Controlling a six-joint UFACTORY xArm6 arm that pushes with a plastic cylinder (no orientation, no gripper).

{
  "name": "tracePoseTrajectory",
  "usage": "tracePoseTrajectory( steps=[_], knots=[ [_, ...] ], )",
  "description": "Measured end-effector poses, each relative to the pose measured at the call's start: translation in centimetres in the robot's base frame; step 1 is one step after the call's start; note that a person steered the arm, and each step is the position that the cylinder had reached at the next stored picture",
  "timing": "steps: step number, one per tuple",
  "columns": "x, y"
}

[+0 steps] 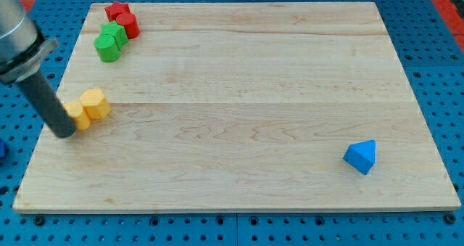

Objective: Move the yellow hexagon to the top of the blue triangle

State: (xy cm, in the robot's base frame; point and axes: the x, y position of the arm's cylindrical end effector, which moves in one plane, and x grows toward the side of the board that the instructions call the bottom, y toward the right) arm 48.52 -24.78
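The yellow hexagon (pixel 96 103) lies near the board's left edge, touching a second yellow block (pixel 79 115) on its lower left. The blue triangle (pixel 361 157) lies far off at the view's lower right. My tip (pixel 64 133) rests on the board just left of and below the second yellow block, touching or almost touching it. The rod slants up to the view's upper left.
Two red blocks (pixel 122 18) and two green blocks (pixel 110 43) cluster at the board's top left. The wooden board (pixel 239 195) lies on a blue perforated table. The arm's grey body (pixel 18 32) fills the upper left corner.
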Motion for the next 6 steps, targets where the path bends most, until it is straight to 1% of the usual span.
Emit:
tracePoseTrajectory(
  steps=[2,3,4,5,6],
  knots=[
    [-7.2,1.4],
    [-5.6,8.1],
    [-1.3,9.7],
    [-0.5,12.3],
    [1.9,14.8]
  ],
)
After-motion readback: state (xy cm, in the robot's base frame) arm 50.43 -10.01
